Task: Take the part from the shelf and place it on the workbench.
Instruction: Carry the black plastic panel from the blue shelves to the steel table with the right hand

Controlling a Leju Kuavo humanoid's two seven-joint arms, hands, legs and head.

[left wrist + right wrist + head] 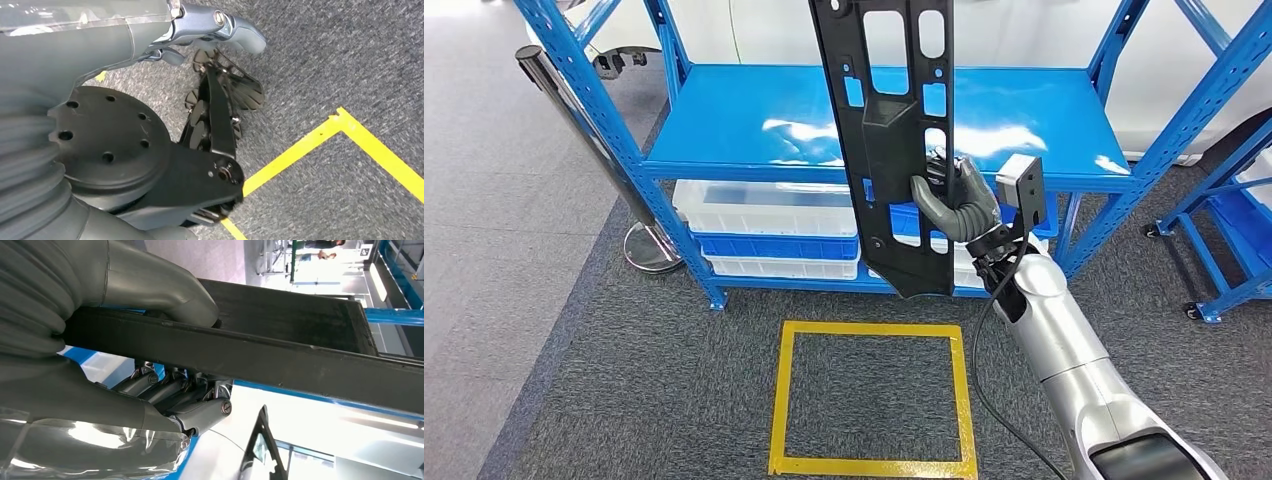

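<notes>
Silver and jointed, the right arm (1074, 370) rises from the lower right of the head view to the right robot hand (959, 205), which grips the part (889, 150) by its right edge, thumb across the front face and fingers behind. That part is a long black plastic panel with several cut-outs, held upright in the air in front of the blue shelf (754, 120); its top runs out of the picture and its lower end hangs above the grey carpet (574, 400). White and blue bins (769, 235) sit on the shelf's lower level, behind the part. A yellow tape square (874, 400) is marked on the carpet just below the part's lower end. A chrome post (574, 130) on a round base stands left of the shelf.

Seen from the left wrist, the left robot hand (220, 95) hangs over the carpet with nothing in it, its dark fingers (247, 92) fanned apart and the grey thumb (240, 35) out to one side. A corner of the yellow tape lies on the carpet near it.

From the right wrist, the thick grey thumb (165, 290) presses on one side of the part's black edge, and the darker fingers (165, 390) curl against the other side, clamping it. Blue shelf framing and bright background lie beyond.
</notes>
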